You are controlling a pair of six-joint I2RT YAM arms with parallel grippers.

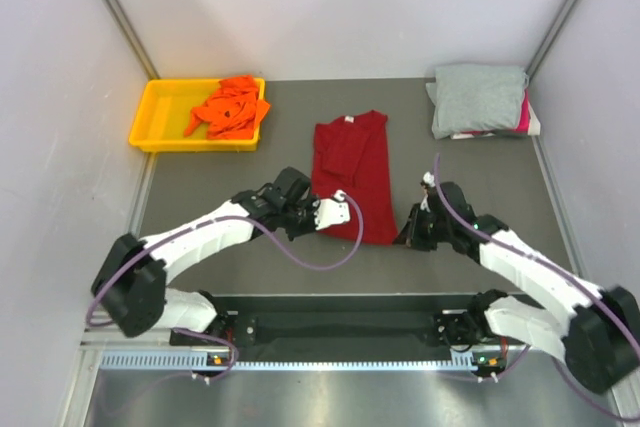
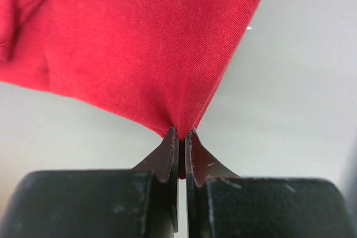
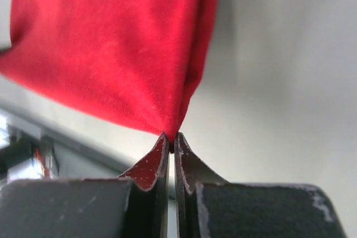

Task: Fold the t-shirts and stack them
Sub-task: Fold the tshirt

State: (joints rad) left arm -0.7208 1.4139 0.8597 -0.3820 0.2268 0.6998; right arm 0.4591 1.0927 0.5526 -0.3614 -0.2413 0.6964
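The dark red t-shirt (image 1: 352,172) lies in a long folded strip on the table's middle, collar at the far end. My left gripper (image 1: 332,217) is shut on its near left corner; the left wrist view shows the red cloth (image 2: 139,48) pinched to a point between the jaws of that gripper (image 2: 182,133). My right gripper (image 1: 408,231) is shut on the near right corner, and the cloth (image 3: 111,48) rises out of its jaws (image 3: 171,136). A bright orange t-shirt (image 1: 228,107) lies crumpled in the tray. A folded light grey t-shirt (image 1: 478,97) rests on a pink one (image 1: 522,117).
The yellow plastic tray (image 1: 152,119) stands at the back left of the dark table. The grey and pink pile sits at the back right corner. White walls close in on three sides. The arms' base rail (image 1: 340,332) runs along the near edge.
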